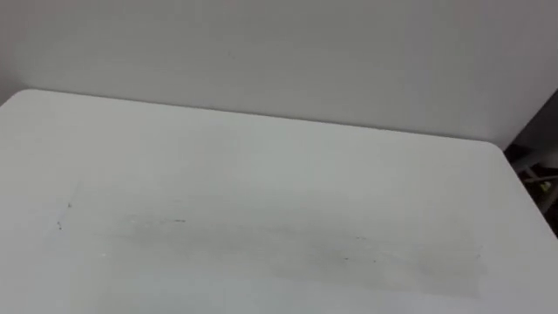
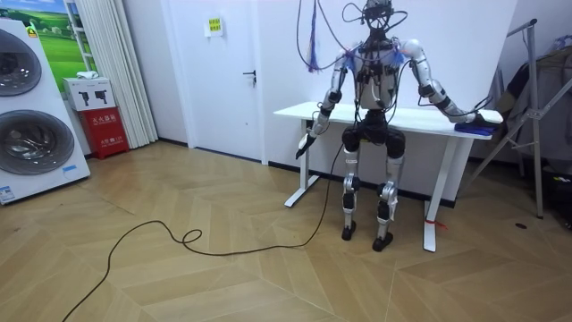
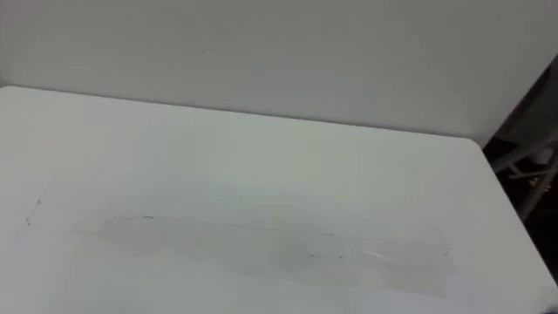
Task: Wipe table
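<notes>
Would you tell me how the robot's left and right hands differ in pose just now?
The right hand stretches out sideways at tabletop height; the left hand hangs below the white rectangular table's top. The right hand is at the dark blue cloth on the table's end; the left hand is off the table, by its opposite end. Both look dark, the right one with a white top.

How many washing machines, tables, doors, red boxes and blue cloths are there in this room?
Washing machines: 2
Table: 1
Door: 1
Red box: 1
Blue cloth: 1
Total: 6
</notes>
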Controlling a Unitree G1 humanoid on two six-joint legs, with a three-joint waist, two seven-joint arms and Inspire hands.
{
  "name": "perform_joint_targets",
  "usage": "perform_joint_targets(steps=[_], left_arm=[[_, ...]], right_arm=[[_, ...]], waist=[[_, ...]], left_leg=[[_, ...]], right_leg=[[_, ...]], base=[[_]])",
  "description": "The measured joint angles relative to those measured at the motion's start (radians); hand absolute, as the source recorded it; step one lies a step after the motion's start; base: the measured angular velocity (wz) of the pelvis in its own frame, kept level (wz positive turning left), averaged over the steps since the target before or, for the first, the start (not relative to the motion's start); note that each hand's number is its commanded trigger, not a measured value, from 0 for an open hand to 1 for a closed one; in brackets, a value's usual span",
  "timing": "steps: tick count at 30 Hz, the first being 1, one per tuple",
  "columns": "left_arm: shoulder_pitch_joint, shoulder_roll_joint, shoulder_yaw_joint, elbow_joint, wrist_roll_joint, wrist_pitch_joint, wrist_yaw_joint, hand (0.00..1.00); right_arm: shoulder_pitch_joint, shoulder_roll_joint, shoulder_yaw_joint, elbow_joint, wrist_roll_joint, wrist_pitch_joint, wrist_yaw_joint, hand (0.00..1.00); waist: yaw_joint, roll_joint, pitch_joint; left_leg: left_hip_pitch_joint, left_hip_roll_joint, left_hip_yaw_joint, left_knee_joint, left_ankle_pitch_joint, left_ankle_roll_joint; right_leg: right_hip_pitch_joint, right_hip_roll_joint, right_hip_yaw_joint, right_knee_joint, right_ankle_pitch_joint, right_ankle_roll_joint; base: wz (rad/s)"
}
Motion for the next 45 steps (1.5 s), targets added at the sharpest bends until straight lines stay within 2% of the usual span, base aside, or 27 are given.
perform_joint_targets(steps=[2, 4, 6, 7, 9, 10, 11, 12, 13, 14, 15, 17, 18, 19, 21, 26, 29, 30, 33, 34, 35, 36, 45], left_arm=[[0.002, -0.003, -0.003, 0.008, 0.0, -0.001, -0.001, 0.0], [0.003, -0.005, -0.014, 0.017, -0.002, -0.002, -0.003, 0.0], [0.004, -0.011, -0.044, 0.019, -0.004, -0.002, -0.005, 0.0], [0.003, -0.011, -0.054, 0.019, -0.004, -0.002, -0.006, 0.0], [-0.011, -0.015, -0.082, 0.022, -0.003, -0.002, -0.015, 0.0], [-0.014, -0.019, -0.089, 0.022, -0.002, -0.002, -0.016, 0.0], [-0.022, -0.03, -0.098, 0.023, -0.003, -0.002, -0.016, 0.0], [-0.027, -0.035, -0.119, 0.022, -0.004, -0.003, -0.015, 0.0], [-0.028, -0.035, -0.132, 0.022, -0.004, -0.003, -0.015, 0.0], [-0.03, -0.035, -0.161, 0.022, -0.003, -0.003, -0.014, 0.0], [-0.034, -0.036, -0.185, 0.022, -0.003, -0.003, -0.013, 0.0], [-0.043, -0.036, -0.208, 0.024, -0.003, -0.002, -0.013, 0.0], [-0.056, -0.039, -0.218, 0.024, -0.003, -0.001, -0.013, 0.0], [-0.062, -0.041, -0.218, 0.024, -0.003, -0.001, -0.013, 0.0], [-0.064, -0.043, -0.226, 0.019, -0.003, 0.002, -0.012, 0.0], [-0.047, -0.043, -0.277, -0.036, -0.004, 0.007, 0.022, 0.0], [-0.044, -0.045, -0.285, -0.049, -0.004, 0.022, 0.033, 0.0], [-0.043, -0.045, -0.285, -0.05, -0.004, 0.023, 0.033, 0.0], [-0.043, -0.045, -0.294, -0.053, -0.004, 0.023, 0.034, 0.0], [-0.042, -0.045, -0.296, -0.053, -0.004, 0.023, 0.034, 0.0], [-0.045, -0.045, -0.299, -0.053, -0.003, 0.023, 0.034, 0.0], [-0.049, -0.045, -0.299, -0.049, -0.003, 0.023, 0.034, 0.0], [-0.086, -0.045, -0.3, -0.008, 0.008, 0.037, 0.033, 0.0]], right_arm=[[-0.002, 0.0, 0.001, -0.013, -0.018, 0.009, -0.001, 1.0], [-0.011, 0.004, 0.013, -0.046, -0.049, 0.037, -0.003, 1.0], [-0.007, 0.008, 0.038, -0.134, -0.116, 0.103, -0.002, 1.0], [-0.008, 0.011, 0.048, -0.152, -0.126, 0.118, -0.002, 1.0], [-0.009, 0.038, 0.08, -0.247, -0.212, 0.172, -0.002, 1.0], [-0.009, 0.043, 0.099, -0.276, -0.238, 0.181, -0.002, 1.0], [-0.008, 0.056, 0.139, -0.339, -0.289, 0.193, -0.001, 1.0], [-0.008, 0.068, 0.198, -0.399, -0.328, 0.195, 0.0, 1.0], [-0.01, 0.072, 0.234, -0.426, -0.343, 0.196, 0.001, 1.0], [-0.014, 0.074, 0.303, -0.479, -0.375, 0.201, 0.006, 1.0], [-0.014, 0.076, 0.357, -0.527, -0.411, 0.205, 0.022, 1.0], [-0.014, 0.078, 0.432, -0.59, -0.44, 0.215, 0.045, 1.0], [-0.019, 0.077, 0.471, -0.628, -0.452, 0.218, 0.067, 1.0], [-0.022, 0.077, 0.488, -0.641, -0.468, 0.221, 0.075, 1.0], [-0.047, 0.078, 0.538, -0.667, -0.519, 0.227, 0.105, 1.0], [-0.071, 0.081, 0.581, -0.659, -0.52, 0.252, 0.11, 1.0], [-0.078, 0.092, 0.587, -0.653, -0.52, 0.263, 0.119, 1.0], [-0.078, 0.095, 0.587, -0.653, -0.52, 0.267, 0.125, 1.0], [-0.08, 0.095, 0.587, -0.653, -0.52, 0.27, 0.139, 1.0], [-0.08, 0.095, 0.587, -0.652, -0.52, 0.27, 0.139, 0.6], [-0.082, 0.097, 0.587, -0.641, -0.52, 0.27, 0.139, 0.44], [-0.09, 0.098, 0.587, -0.626, -0.52, 0.266, 0.139, 0.0], [-0.097, 0.101, 0.578, -0.575, -0.522, 0.267, 0.132, 0.0]], waist=[[0.002, 0.002, 0.0006], [0.004, 0.006, 0.0008], [0.006, 0.014, 0.0039], [0.008, 0.015, 0.004], [0.029, 0.024, 0.009], [0.035, 0.027, 0.0111], [0.052, 0.035, 0.0164], [0.059, 0.035, 0.0249], [0.062, 0.035, 0.0249], [0.07, 0.032, 0.0288], [0.083, 0.04, 0.0266], [0.106, 0.041, 0.0276], [0.113, 0.04, 0.0372], [0.117, 0.041, 0.0412], [0.13, 0.042, 0.0401], [0.142, 0.041, 0.0357], [0.142, 0.041, 0.0279], [0.142, 0.042, 0.0225], [0.142, 0.046, 0.0189], [0.142, 0.046, 0.0187], [0.142, 0.045, 0.0184], [0.141, 0.044, 0.0187], [0.137, 0.04, 0.0199]], left_leg=[[0.0, 0.002, 0.004, -0.001, -0.003, 0.004], [0.0, 0.003, 0.007, -0.002, -0.004, 0.003], [-0.004, 0.006, 0.017, -0.003, -0.004, 0.003], [-0.007, 0.008, 0.02, -0.003, -0.004, 0.003], [-0.009, 0.017, 0.035, -0.005, -0.005, -0.002], [-0.009, 0.018, 0.036, -0.007, -0.005, -0.003], [-0.01, 0.02, 0.037, -0.011, -0.003, -0.005], [-0.012, 0.022, 0.038, -0.013, -0.001, -0.009], [-0.013, 0.023, 0.039, -0.017, 0.001, -0.012], [-0.016, 0.024, 0.039, -0.02, 0.005, -0.018], [-0.016, 0.028, 0.041, -0.021, 0.007, -0.027], [-0.013, 0.033, 0.041, -0.028, 0.008, -0.035], [-0.012, 0.033, 0.042, -0.035, 0.012, -0.039], [-0.013, 0.033, 0.043, -0.037, 0.014, -0.041], [-0.025, 0.036, 0.041, -0.041, 0.017, -0.045], [-0.025, 0.046, 0.036, -0.034, 0.017, -0.048], [-0.022, 0.047, 0.039, -0.031, 0.016, -0.051], [-0.021, 0.048, 0.039, -0.031, 0.015, -0.052], [-0.016, 0.048, 0.038, -0.032, 0.016, -0.053], [-0.015, 0.048, 0.039, -0.032, 0.016, -0.053], [-0.013, 0.048, 0.039, -0.032, 0.016, -0.053], [-0.009, 0.048, 0.039, -0.032, 0.015, -0.055], [-0.006, 0.048, 0.036, -0.031, 0.012, -0.058]], right_leg=[[-0.003, 0.0, 0.002, 0.002, 0.001, -0.001], [-0.002, 0.001, 0.002, 0.005, 0.004, -0.003], [-0.012, 0.003, 0.009, 0.01, 0.005, -0.004], [-0.019, 0.004, 0.012, 0.015, 0.005, -0.004], [-0.031, 0.013, 0.029, 0.016, 0.009, -0.01], [-0.034, 0.015, 0.031, 0.016, 0.01, -0.012], [-0.04, 0.017, 0.031, 0.015, 0.013, -0.016], [-0.045, 0.019, 0.03, 0.015, 0.011, -0.019], [-0.051, 0.019, 0.03, 0.015, 0.009, -0.023], [-0.057, 0.018, 0.026, 0.014, -0.002, -0.025], [-0.057, 0.02, 0.027, 0.01, -0.013, -0.02], [-0.053, 0.032, 0.025, -0.001, -0.014, -0.024], [-0.055, 0.035, 0.024, -0.003, -0.01, -0.033], [-0.057, 0.036, 0.024, -0.003, -0.007, -0.037], [-0.067, 0.04, 0.023, -0.004, -0.006, -0.045], [-0.056, 0.051, 0.023, -0.018, -0.005, -0.047], [-0.053, 0.054, 0.023, -0.018, -0.004, -0.051], [-0.052, 0.055, 0.023, -0.018, -0.004, -0.053], [-0.048, 0.055, 0.023, -0.017, -0.004, -0.055], [-0.047, 0.055, 0.023, -0.017, -0.005, -0.055], [-0.045, 0.056, 0.023, -0.017, -0.005, -0.055], [-0.041, 0.056, 0.023, -0.018, -0.005, -0.054], [-0.035, 0.055, 0.024, -0.018, -0.011, -0.049]], base=[[-0.06], [-0.08], [-0.13], [-0.18], [-0.25], [-0.32], [-0.23], [-0.17], [-0.03], [0.0], [0.0], [0.0], [0.05], [0.0], [-0.06], [0.0], [-0.01], [0.0], [0.0], [0.0], [0.0], [0.0], [0.01]])
